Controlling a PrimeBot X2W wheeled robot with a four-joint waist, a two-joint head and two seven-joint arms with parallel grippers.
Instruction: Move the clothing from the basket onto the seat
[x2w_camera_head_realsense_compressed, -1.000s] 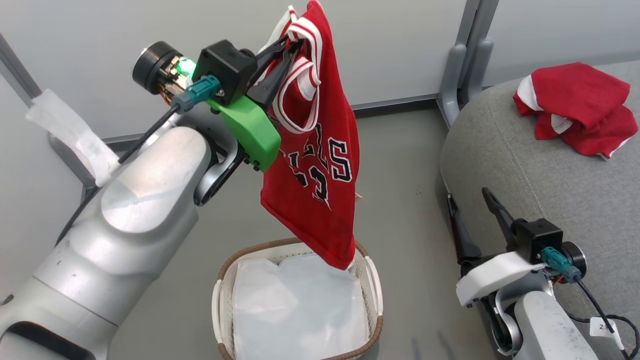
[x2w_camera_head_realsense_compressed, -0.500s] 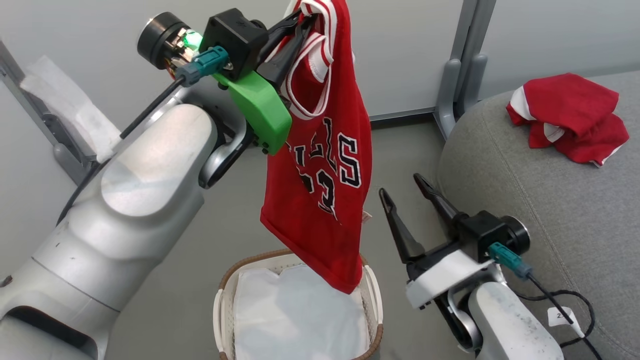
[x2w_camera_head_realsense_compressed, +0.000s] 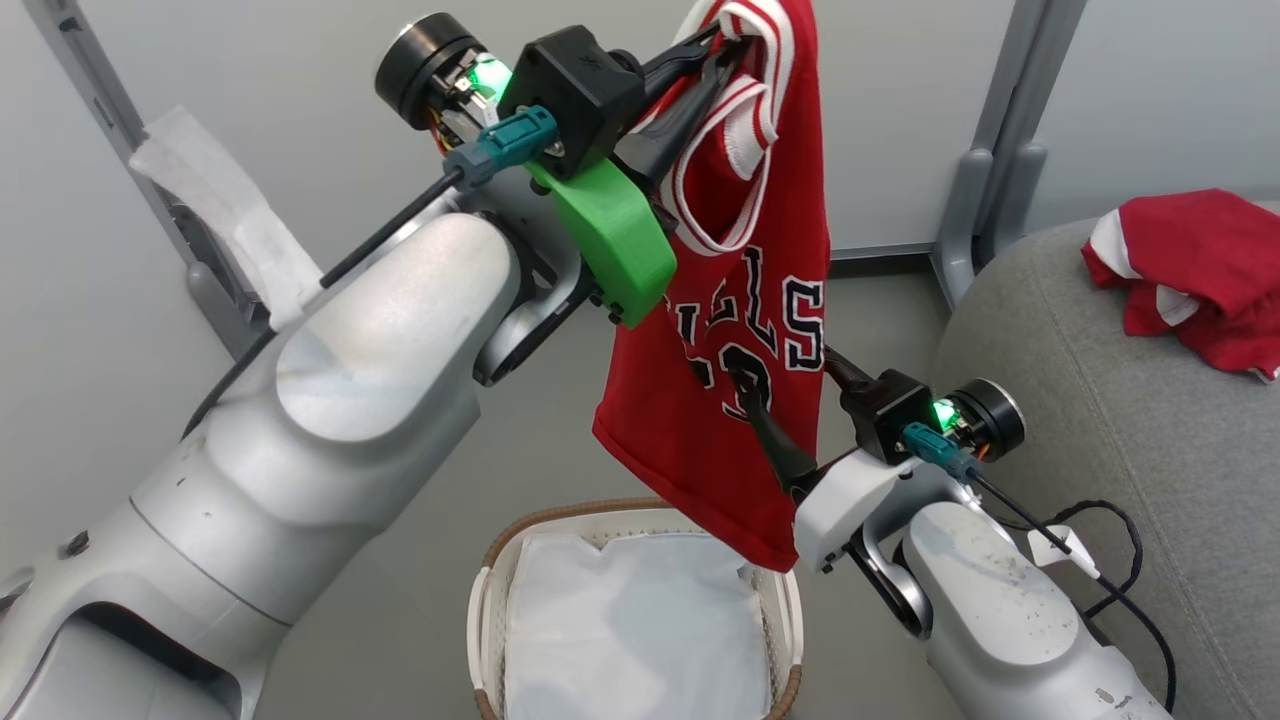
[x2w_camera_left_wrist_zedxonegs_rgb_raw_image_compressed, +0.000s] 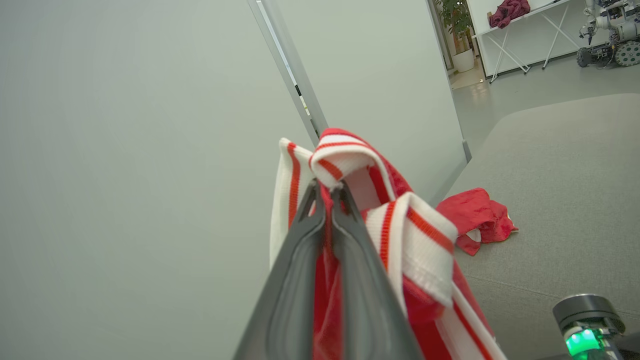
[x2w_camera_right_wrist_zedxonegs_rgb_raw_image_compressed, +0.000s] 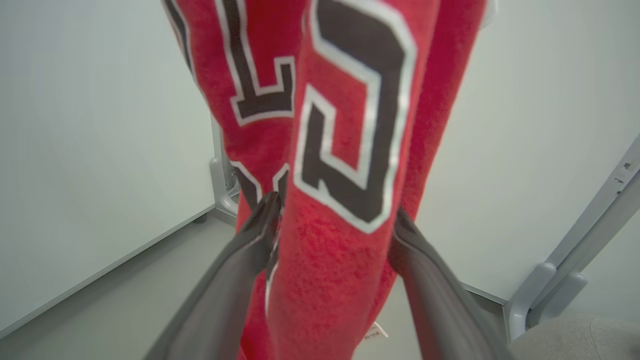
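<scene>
The right gripper (x2w_camera_head_realsense_compressed: 788, 370), a second ago low beside the seat (x2w_camera_head_realsense_compressed: 1100, 420), has swung across to the hanging red jersey (x2w_camera_head_realsense_compressed: 740, 300). Its jaws stand spread, one finger on each side of the lettered fabric, not closed on it. The left gripper (x2w_camera_head_realsense_compressed: 715, 70) holds the jersey high, jaws clamped on a striped shoulder strap. This looks like the start of a handover to the right gripper; on the seat a second jersey (x2w_camera_head_realsense_compressed: 1190, 270) lies crumpled. The basket (x2w_camera_head_realsense_compressed: 560, 505) below holds just its white liner sheet (x2w_camera_head_realsense_compressed: 630, 620), and the jersey's hem hangs above its right rim.
</scene>
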